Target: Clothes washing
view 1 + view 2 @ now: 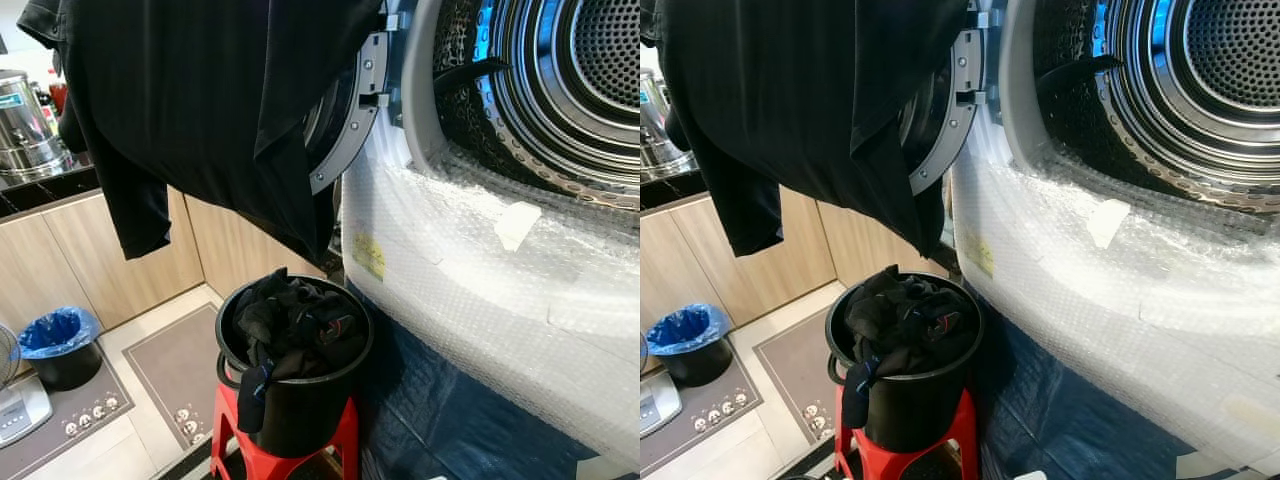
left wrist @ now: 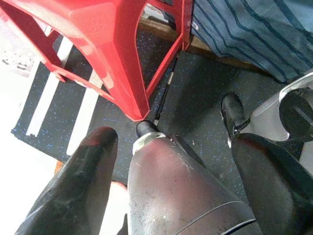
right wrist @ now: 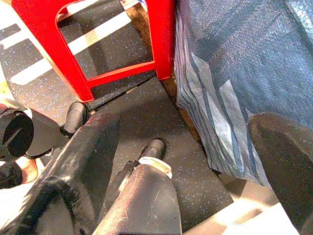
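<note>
The washing machine's round drum (image 1: 590,60) stands open at the upper right, its front wrapped in bubble wrap (image 1: 480,270). A large black garment (image 1: 200,100) hangs over the swung-out door (image 1: 347,130), covering most of it. Below the door a black bucket (image 1: 300,410) holds a heap of dark clothes (image 1: 295,320), with one piece spilling over its front rim. The bucket sits on a red stool (image 1: 345,440). My left gripper (image 2: 173,139) hangs open low beside the stool's leg (image 2: 122,63). My right gripper (image 3: 186,122) hangs open near the stool (image 3: 161,34), holding nothing.
A blue tarp (image 1: 450,420) covers the machine's base beside the stool. To the left are wooden cabinets (image 1: 90,260), a steel urn (image 1: 25,120) on the counter, a small bin with a blue liner (image 1: 58,345) and a grey floor mat (image 1: 175,365).
</note>
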Motion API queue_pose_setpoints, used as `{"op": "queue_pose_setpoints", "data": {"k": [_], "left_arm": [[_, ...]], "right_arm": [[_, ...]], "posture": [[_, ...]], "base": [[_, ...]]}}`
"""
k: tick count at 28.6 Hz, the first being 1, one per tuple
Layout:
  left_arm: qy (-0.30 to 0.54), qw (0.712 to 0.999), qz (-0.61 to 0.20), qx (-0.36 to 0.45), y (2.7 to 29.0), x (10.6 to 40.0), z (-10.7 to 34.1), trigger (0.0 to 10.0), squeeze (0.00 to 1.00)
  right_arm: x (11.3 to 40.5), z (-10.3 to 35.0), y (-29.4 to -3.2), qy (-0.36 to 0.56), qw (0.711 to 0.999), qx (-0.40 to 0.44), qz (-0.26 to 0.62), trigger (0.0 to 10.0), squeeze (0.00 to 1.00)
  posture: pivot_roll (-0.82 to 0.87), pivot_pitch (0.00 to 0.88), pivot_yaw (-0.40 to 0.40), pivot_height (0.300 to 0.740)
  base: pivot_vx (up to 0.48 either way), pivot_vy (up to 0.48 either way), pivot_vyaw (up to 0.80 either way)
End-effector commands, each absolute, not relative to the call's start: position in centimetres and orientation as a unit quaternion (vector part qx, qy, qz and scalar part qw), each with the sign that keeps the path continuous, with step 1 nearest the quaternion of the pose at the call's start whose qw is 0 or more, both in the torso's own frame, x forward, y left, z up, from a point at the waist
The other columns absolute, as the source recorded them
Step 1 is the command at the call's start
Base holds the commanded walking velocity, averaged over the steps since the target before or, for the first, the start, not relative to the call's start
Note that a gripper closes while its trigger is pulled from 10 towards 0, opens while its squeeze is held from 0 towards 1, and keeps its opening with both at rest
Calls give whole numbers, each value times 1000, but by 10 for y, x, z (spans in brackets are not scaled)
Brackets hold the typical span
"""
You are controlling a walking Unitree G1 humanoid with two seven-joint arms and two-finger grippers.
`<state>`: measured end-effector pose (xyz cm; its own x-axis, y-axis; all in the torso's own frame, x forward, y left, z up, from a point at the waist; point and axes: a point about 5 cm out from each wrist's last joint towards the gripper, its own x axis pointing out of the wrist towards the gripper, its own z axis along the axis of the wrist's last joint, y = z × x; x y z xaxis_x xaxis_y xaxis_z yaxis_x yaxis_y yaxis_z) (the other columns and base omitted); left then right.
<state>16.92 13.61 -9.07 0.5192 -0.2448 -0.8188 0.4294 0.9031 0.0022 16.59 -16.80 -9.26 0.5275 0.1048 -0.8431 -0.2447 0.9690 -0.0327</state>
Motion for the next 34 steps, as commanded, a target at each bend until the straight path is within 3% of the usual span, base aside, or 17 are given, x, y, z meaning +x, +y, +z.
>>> {"op": "queue_pose_setpoints", "data": {"k": [1,6,11,12,13,14,25,27,34], "left_arm": [[455,864,-192,97,139,168,-91,10000,1000],[451,865,-194,101,139,169,-91,10000,1000],[419,891,-153,90,142,181,-84,10000,1000],[413,893,-150,93,142,183,-83,10000,1000],[409,895,-146,98,143,184,-83,10000,1000],[399,899,-141,112,145,186,-81,10000,0],[348,910,-174,146,147,193,-74,10000,0],[332,899,-232,168,141,191,-72,10000,0],[322,882,-296,172,144,188,-70,10000,0]], "right_arm": [[168,-92,-168,471,874,-69,99,10000,1000],[168,-91,-168,470,875,-69,98,10000,1000],[172,-89,-175,459,881,-74,87,10000,965],[173,-88,-176,456,882,-77,88,10000,357],[174,-87,-177,451,884,-84,90,10000,0],[177,-85,-177,443,887,-84,98,10000,0],[189,-76,-182,398,903,-74,142,10000,0],[189,-74,-181,391,901,-73,173,10000,0],[185,-72,-175,384,881,-76,265,10000,0]], "posture": [[-18,0,4,740],[-20,0,6,740],[-20,0,8,740],[-16,0,7,740],[-16,0,7,740],[-11,0,6,740],[-21,0,7,740],[-24,0,7,740],[-27,0,8,740]], "base": [[0,0,0],[0,0,0],[0,0,0],[0,0,0],[0,0,0],[0,0,0],[0,0,0],[0,0,0],[0,0,0]]}}
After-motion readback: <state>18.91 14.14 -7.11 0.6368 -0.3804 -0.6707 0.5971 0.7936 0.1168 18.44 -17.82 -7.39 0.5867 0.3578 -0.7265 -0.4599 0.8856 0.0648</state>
